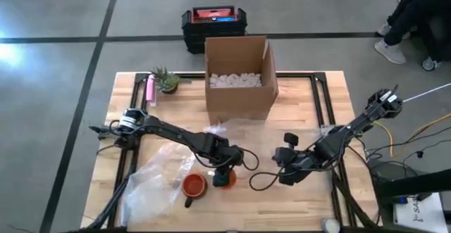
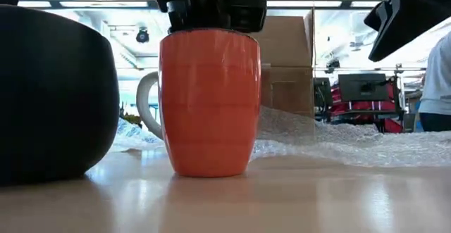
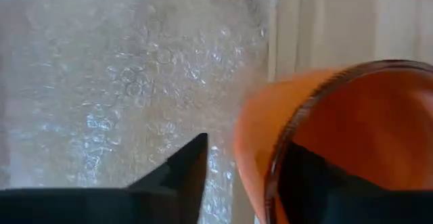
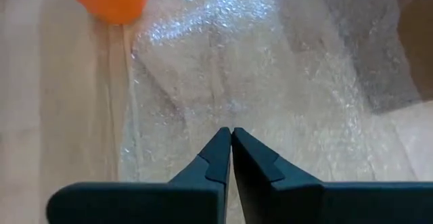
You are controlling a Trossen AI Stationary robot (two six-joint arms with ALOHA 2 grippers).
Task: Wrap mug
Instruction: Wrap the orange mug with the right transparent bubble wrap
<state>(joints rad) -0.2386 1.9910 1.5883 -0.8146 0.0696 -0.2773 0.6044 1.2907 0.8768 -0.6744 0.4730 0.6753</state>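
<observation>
An orange mug [image 2: 208, 106] with a white handle [image 2: 148, 106] stands upright on the wooden table near its front middle [image 1: 224, 179]. My left gripper [image 1: 224, 168] comes down on it from above and is open. One finger [image 3: 179, 180] is outside the mug's wall and the other [image 3: 325, 190] is inside the mug. A second mug [image 1: 194, 185], dark outside and orange inside, stands just left of it. Bubble wrap [image 1: 158, 180] lies on the table's left part and under both grippers [image 4: 270, 68]. My right gripper [image 4: 231, 135] is shut and hangs above the wrap, right of the mugs [image 1: 285, 175]. My left gripper straddles the orange mug's rim [image 3: 270, 176] from above, one finger inside and one outside. The outer finger stands clear of the wall, with wrap showing in the gap. Whether the inner finger touches the inner wall I cannot tell. The mug's base rests on the table.
An open cardboard box [image 1: 239, 78] with white packing pieces stands at the far middle. A small potted plant [image 1: 165, 80] and a pink object [image 1: 150, 89] are at the far left. A black and red case [image 1: 213, 23] sits on the floor beyond. A person sits at far right [image 1: 416, 15].
</observation>
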